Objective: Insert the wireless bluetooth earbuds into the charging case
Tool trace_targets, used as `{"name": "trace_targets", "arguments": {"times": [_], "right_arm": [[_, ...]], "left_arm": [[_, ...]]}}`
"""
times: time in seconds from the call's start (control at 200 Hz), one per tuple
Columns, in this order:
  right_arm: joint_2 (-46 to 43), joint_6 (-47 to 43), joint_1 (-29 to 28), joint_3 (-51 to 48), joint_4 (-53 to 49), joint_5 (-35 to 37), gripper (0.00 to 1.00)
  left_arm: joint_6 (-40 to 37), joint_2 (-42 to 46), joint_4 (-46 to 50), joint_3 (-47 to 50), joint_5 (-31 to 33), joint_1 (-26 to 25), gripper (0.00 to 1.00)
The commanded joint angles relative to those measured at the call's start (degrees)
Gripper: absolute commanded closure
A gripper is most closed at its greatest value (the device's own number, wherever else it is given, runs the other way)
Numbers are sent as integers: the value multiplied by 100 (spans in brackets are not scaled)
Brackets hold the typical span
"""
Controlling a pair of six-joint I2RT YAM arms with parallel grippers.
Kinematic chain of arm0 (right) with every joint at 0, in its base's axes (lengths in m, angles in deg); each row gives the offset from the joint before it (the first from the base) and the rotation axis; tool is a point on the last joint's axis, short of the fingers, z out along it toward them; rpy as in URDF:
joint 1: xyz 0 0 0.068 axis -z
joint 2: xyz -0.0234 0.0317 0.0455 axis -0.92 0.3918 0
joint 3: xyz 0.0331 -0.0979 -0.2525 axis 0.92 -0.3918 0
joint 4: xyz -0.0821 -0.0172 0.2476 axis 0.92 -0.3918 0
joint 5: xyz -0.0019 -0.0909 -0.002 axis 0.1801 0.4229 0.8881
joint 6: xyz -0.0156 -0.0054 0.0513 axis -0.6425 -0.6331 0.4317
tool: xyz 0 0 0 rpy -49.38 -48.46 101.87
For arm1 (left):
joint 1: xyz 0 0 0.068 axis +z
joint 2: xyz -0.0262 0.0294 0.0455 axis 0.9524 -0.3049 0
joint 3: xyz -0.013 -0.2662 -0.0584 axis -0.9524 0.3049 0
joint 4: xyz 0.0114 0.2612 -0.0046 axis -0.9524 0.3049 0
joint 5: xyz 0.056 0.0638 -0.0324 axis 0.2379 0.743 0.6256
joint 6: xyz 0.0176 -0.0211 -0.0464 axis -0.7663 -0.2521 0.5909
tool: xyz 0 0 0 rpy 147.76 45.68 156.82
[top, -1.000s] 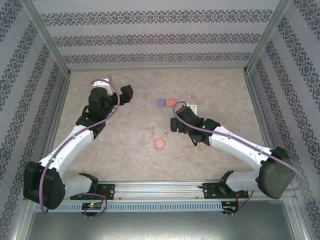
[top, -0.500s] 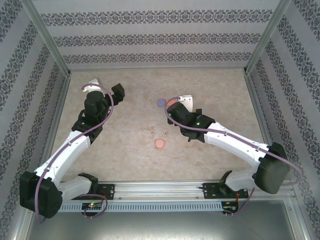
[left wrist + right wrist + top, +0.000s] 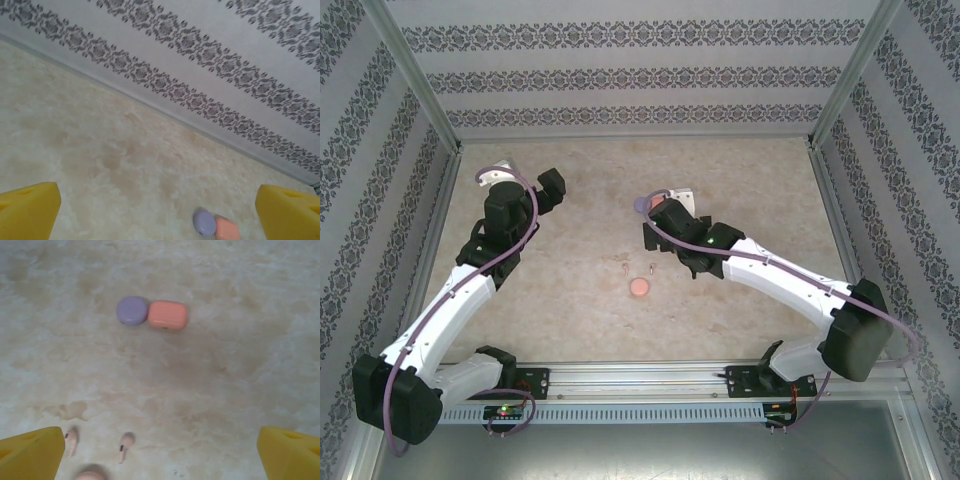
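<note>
Status: barely started by my read; no earbud is visibly seated in any case.

Left jaws: released and spread wide, with nothing between the yellow pads (image 3: 27, 210); they point across bare worktop (image 3: 100, 150) toward the patterned wall (image 3: 210, 60). The purple round case (image 3: 204, 222) and salmon oblong case (image 3: 226, 227) touch each other; they lie ahead of these jaws, off-centre in the gap and well apart from either pad.

Right jaws: also released and empty. The first earbud (image 3: 71, 441), pale salmon, lies on the worktop just beside one pad (image 3: 30, 452), on its inner side; the second earbud (image 3: 126, 446) lies a little further into the gap. Both are loose and neither is gripped. The purple and salmon cases lie straight ahead of these jaws, past the buds.

In the top view a coral round case (image 3: 640, 288) lies near the two buds, on the side toward the arm bases and behind the right jaws' reach line.

Done: nothing I can confirm. The purple and salmon cases look shut; I cannot tell whether they already hold buds. The coral case is too small to read as lid up or down.

Left: grasp each loose bud, get the matching case open, seat both. The right jaws look better placed for the first pick.
</note>
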Motion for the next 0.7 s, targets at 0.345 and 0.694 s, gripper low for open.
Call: {"name": "trace_targets", "arguments": {"times": [0.345,0.694], "right_arm": [[853,1462,-367,301,-855,-1314,7],[1786,1943,-602,287,-624,-1658,10]], "left_arm": [[569,-288,732,313,361,-232,0],[92,-613,588,188,-211,-232,0]]}}
